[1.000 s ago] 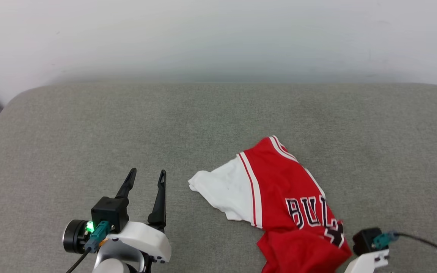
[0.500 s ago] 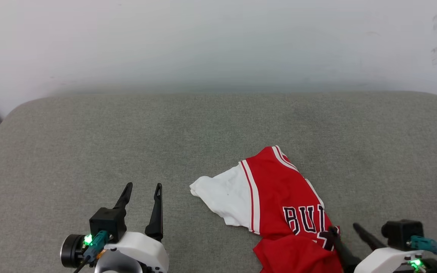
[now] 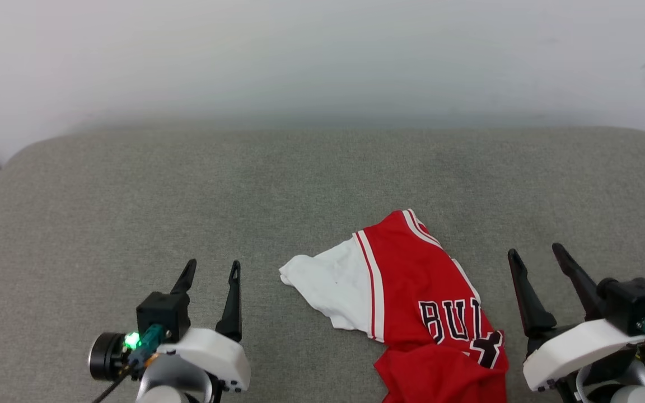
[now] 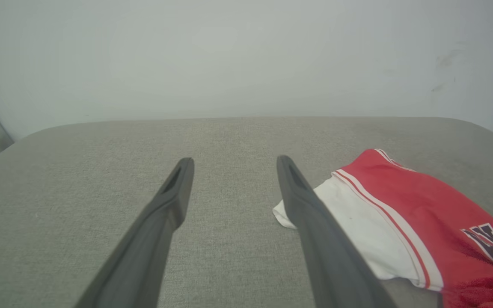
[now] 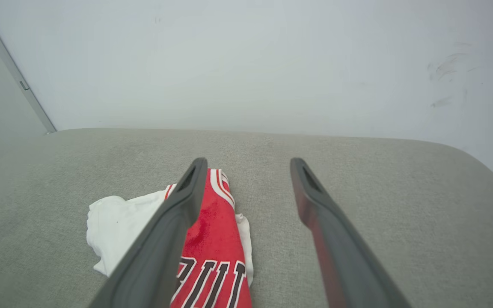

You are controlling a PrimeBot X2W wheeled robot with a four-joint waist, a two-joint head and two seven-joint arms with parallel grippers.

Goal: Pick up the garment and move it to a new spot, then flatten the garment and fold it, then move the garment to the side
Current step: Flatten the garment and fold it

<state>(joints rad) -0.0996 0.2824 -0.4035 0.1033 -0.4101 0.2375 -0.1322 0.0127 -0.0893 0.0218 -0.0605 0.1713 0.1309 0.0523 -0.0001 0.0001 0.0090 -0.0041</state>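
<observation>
We log the red jersey (image 3: 417,280) crumpled on the grey cushion (image 3: 300,184), between both tools. Left tool (image 3: 213,263) and right tool (image 3: 535,250) are spread and empty.

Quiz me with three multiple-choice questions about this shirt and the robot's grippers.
1. Where is the garment relative to the left gripper and right gripper? A between them B left of both C right of both
2. What colour is its sleeve? A black B white C blue
3. How is the right gripper? A shut on the garment B shut, empty C open, empty
Answers: 1 A, the head view shows it between them; 2 B, the sleeve is white; 3 C, its fingers stand apart, holding nothing.
</observation>
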